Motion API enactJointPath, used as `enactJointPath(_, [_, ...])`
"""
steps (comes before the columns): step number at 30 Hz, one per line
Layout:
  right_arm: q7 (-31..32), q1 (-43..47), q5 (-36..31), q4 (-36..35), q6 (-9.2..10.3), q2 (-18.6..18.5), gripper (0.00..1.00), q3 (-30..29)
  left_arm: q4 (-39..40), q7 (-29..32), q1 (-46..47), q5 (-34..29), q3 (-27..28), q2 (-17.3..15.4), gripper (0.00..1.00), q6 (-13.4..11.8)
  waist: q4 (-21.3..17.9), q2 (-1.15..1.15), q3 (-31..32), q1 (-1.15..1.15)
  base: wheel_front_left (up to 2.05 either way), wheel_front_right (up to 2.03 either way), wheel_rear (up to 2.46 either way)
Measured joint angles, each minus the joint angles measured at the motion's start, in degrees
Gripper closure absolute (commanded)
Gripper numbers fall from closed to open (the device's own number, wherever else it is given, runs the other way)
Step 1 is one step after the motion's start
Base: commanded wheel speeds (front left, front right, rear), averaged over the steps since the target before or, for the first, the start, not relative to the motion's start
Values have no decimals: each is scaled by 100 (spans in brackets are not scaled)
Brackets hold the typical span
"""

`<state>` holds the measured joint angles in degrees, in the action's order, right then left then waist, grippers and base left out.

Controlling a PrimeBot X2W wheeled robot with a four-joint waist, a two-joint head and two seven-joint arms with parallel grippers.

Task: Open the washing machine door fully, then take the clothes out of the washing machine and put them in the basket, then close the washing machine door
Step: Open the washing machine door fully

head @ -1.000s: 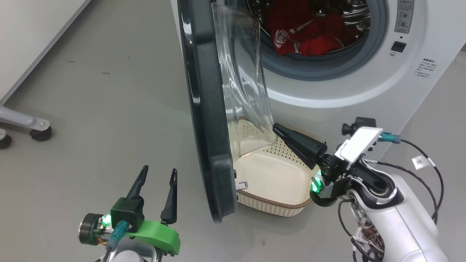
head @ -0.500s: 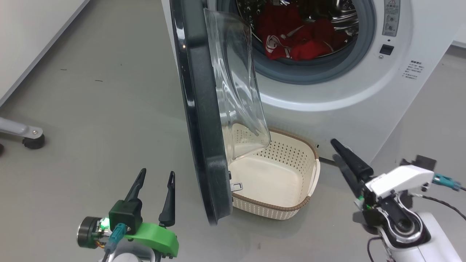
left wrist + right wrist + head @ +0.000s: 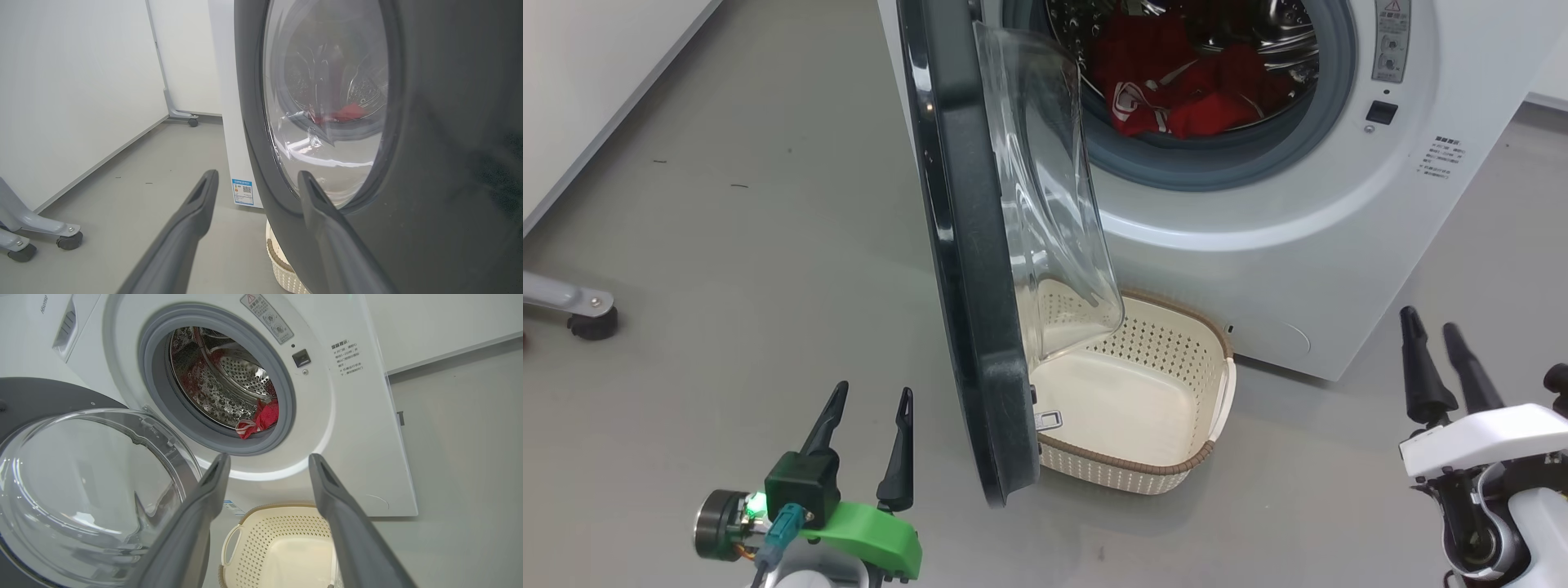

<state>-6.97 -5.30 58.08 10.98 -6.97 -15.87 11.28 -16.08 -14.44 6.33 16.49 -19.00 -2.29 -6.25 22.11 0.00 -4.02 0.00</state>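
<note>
The white front-loading washing machine (image 3: 1258,245) stands with its glossy black round door (image 3: 964,269) swung out, edge-on to me. At the machine's foot sits the cream perforated plastic basket (image 3: 1176,475), empty. Red white-striped clothes (image 3: 1176,90) lie low in the machine's drum, up and leftward from my right gripper (image 3: 1427,320), the nearer one. The door walls off my left gripper (image 3: 874,389). Both sets of jaws are spread wide and hold nothing.

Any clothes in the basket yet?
No, the basket is bare inside, and the red clothes lie in the washing machine.
</note>
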Motion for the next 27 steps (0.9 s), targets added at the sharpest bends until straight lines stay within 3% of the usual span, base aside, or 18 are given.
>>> enactJointPath(2, [-505, -1, -738, 9, 14, -174, 0, 59, -1, 0, -1, 0, 3, 0, 0, 0, -8, 0, -2, 0, 0, 0, 0])
enactJointPath(5, [-929, -1, -1444, 8, 204, -322, 0, 201, -1, 0, -1, 0, 10, 0, 0, 0, -13, 0, -6, 0, 0, 0, 0])
enactJointPath(10, [-858, -1, -2245, 63, 497, -356, 0, 460, -3, 0, -1, 0, 18, 0, 0, 0, -26, 0, -10, 0, 0, 0, 0])
enactJointPath(18, [-797, 75, -2810, 243, 716, -34, 0, 828, -18, 0, -4, 0, 18, -1, 0, 0, -49, 0, 15, 0, 0, 0, 0])
enactJointPath(27, [-795, 113, -3265, 162, 866, 268, 0, 720, -36, 0, -12, 0, 19, -1, 0, 0, -52, 0, 24, 0, 0, 0, 0])
